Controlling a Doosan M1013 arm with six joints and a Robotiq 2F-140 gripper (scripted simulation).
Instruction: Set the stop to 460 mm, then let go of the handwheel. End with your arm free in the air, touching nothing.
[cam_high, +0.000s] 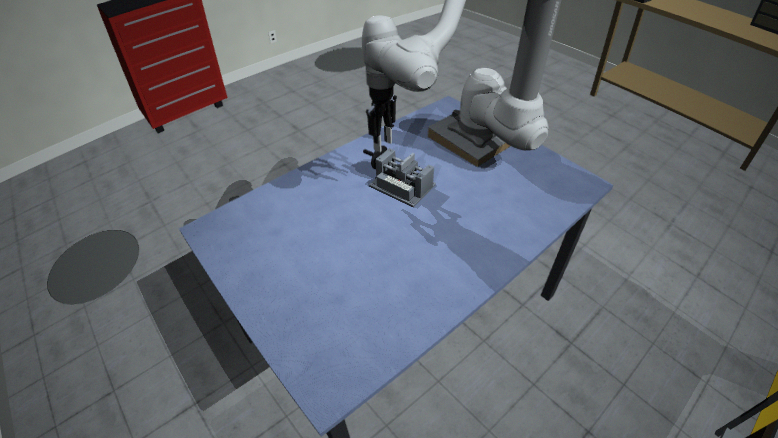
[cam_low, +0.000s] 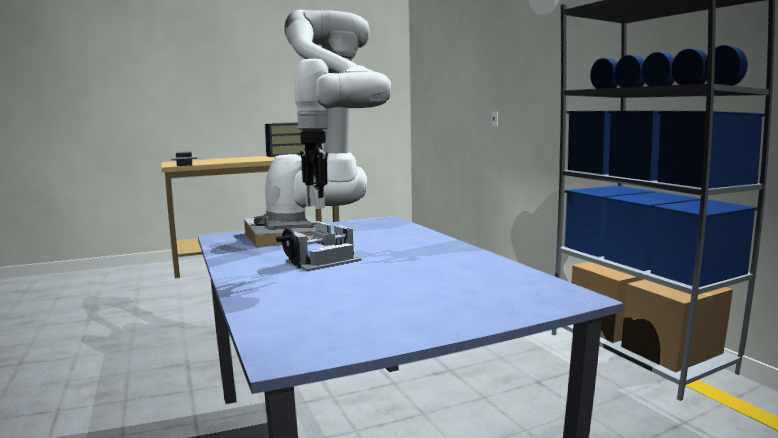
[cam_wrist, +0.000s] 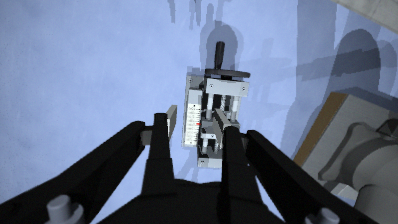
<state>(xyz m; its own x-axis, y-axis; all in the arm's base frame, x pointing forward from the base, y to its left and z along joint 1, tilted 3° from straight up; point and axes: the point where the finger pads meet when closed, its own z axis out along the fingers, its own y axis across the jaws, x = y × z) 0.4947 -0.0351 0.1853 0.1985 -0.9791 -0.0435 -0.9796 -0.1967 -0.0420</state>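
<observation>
The grey stop unit stands on the blue table. Its black handwheel is at one end, and a dark crank handle sticks outward from it. A white scale runs along the side, with a small red mark near its middle; its numbers are too small to read. My gripper is partly open and empty, pointing down above the unit. The fingers touch neither wheel nor handle.
The arm's base stands on a wood-edged block close beside the unit on the table. A red drawer cabinet, a wooden bench and a shelf rack with blue bins stand away from the table.
</observation>
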